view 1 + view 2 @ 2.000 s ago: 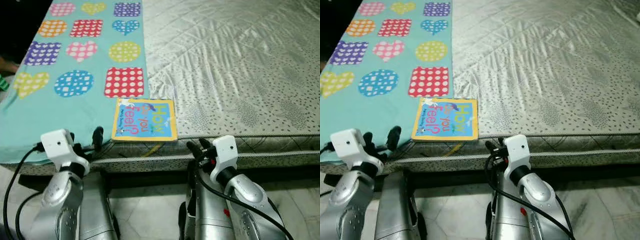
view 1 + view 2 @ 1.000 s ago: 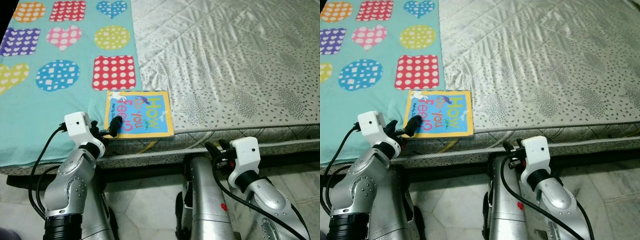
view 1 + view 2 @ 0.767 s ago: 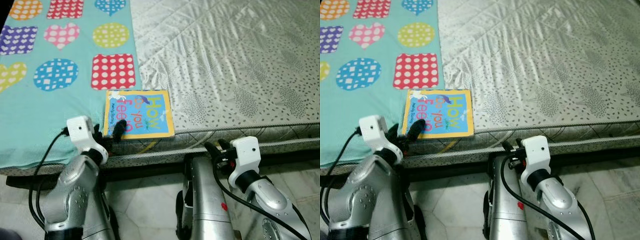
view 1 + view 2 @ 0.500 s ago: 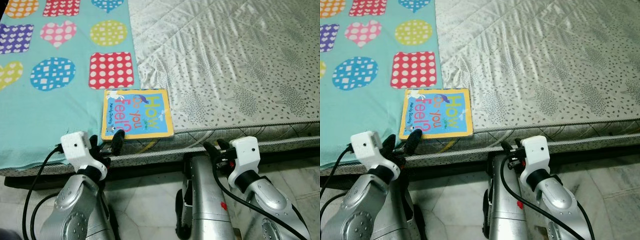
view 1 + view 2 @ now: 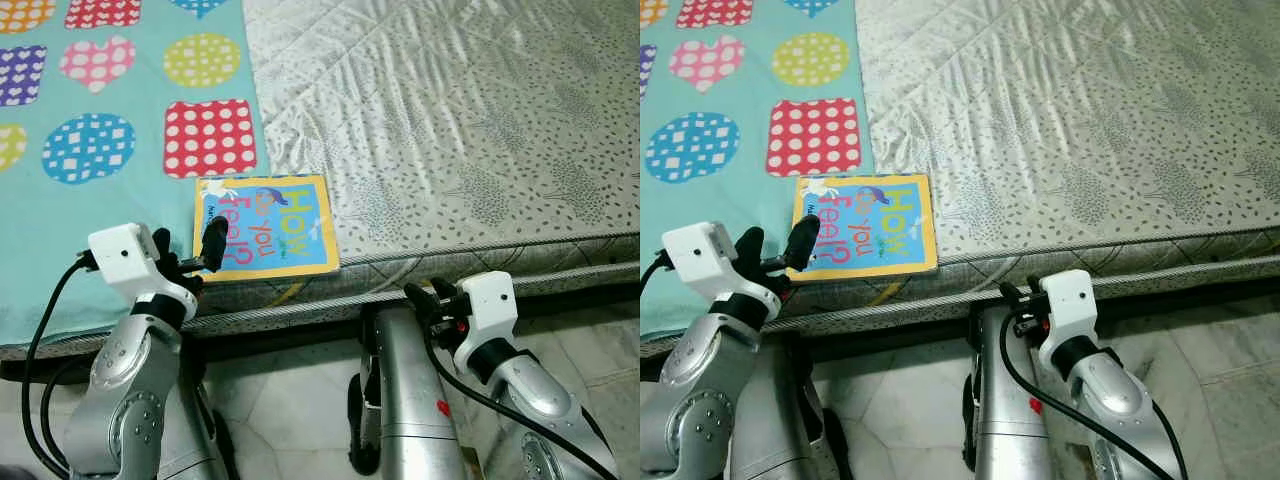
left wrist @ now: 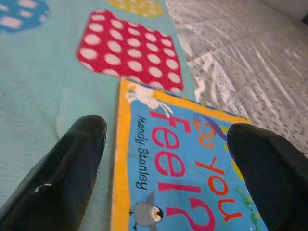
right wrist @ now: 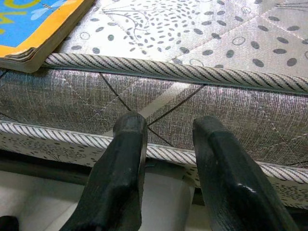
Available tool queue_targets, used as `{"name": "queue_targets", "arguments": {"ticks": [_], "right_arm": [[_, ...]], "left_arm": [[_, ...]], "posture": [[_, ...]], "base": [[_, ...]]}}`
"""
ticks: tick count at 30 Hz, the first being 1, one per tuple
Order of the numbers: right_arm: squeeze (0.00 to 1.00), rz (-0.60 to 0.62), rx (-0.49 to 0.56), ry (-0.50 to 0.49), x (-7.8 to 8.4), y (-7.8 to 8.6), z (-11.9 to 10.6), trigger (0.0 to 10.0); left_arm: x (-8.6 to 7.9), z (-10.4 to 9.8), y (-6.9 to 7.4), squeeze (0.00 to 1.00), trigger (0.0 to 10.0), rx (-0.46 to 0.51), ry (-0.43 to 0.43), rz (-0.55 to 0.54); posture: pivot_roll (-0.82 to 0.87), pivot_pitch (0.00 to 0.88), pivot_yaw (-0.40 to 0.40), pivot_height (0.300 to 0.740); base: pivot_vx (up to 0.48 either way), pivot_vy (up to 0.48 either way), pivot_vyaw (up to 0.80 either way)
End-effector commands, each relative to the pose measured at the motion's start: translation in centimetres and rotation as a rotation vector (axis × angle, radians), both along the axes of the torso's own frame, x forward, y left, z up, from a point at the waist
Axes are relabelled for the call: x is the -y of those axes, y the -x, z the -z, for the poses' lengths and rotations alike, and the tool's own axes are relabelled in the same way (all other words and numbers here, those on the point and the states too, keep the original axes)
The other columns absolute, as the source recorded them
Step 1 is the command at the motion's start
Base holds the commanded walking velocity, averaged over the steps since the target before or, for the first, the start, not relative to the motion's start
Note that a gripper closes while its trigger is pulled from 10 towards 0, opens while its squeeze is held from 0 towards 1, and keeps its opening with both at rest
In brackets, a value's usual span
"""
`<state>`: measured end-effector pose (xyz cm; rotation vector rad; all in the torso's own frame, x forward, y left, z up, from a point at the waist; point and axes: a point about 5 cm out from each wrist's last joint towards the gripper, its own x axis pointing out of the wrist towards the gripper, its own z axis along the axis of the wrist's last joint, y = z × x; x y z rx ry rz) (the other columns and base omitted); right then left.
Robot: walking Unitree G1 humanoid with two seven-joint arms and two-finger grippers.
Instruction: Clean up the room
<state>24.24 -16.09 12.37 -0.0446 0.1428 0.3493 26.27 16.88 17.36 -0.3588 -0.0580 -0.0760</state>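
Note:
A picture book (image 5: 268, 224) with a blue cover and yellow border lies flat at the near edge of the bed, half on the teal blanket (image 5: 120, 200). My left gripper (image 5: 187, 247) is open at the book's near left corner. In the left wrist view one finger (image 6: 67, 168) hangs over the blanket and the other finger (image 6: 269, 168) over the book (image 6: 178, 163) cover, with the left gripper (image 6: 166, 130) holding nothing. My right gripper (image 5: 1018, 298) is open and empty, low in front of the mattress side (image 7: 192, 96).
The grey quilted mattress (image 5: 470, 110) stretches to the right and back. The teal blanket carries coloured dotted hearts, circles and squares. A tiled floor (image 5: 1200, 360) runs below the bed edge, and my silver legs (image 5: 395, 400) stand close against the bed frame.
My left gripper has moved across at the same height and now straddles the book's near left corner. The camera has shifted a little. The right arm has moved a short way and slightly down.

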Motion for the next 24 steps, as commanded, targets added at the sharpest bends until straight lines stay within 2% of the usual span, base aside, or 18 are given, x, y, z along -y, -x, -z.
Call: {"name": "queue_targets", "arguments": {"ticks": [1, 5, 11, 17, 22, 24], "right_arm": [[0.00, 0.002, -0.025, -0.004, 0.0, 0.2, 0.6, 10.0], [0.00, -0.001, -0.021, -0.005, -0.1, 0.0, 0.7, 10.0], [0.00, 0.005, -0.011, -0.004, -0.2, -0.1, 0.6, 10.0], [0.00, 0.012, -0.005, -0.003, -0.1, -0.2, 0.5, 10.0], [0.00, 0.019, -0.001, -0.002, -0.1, -0.1, 0.5, 10.0], [0.00, 0.024, 0.000, -0.002, -0.1, -0.1, 0.5, 10.0]], "left_arm": [[0.0, 1.0, 0.0, 0.00, 10.0, -0.041, 0.007, 0.020], [0.5, 2.5, -0.8, 0.00, 10.0, -0.082, 0.040, 0.059], [0.5, 4.3, -1.5, 0.00, 10.0, -0.130, 0.075, 0.076], [0.3, 5.4, -2.2, 0.00, 10.0, -0.163, 0.086, 0.112], [0.8, 5.8, -2.4, 0.00, 10.0, -0.187, 0.090, 0.166], [1.1, 6.0, -2.4, 0.00, 10.0, -0.203, 0.121, 0.180]], "posture": [[-0.20, 0.296, -0.058, 0.463], [-0.20, 0.289, -0.057, 0.463], [-0.20, 0.283, -0.057, 0.463], [-0.21, 0.284, -0.056, 0.463], [-0.21, 0.285, -0.055, 0.463], [-0.21, 0.285, -0.055, 0.463]], "base": [[0.000, 0.000, 0.00], [0.000, 0.000, 0.00], [0.000, 0.000, 0.00], [0.000, 0.000, 0.00], [0.000, 0.000, 0.00], [0.000, 0.000, 0.00]]}}
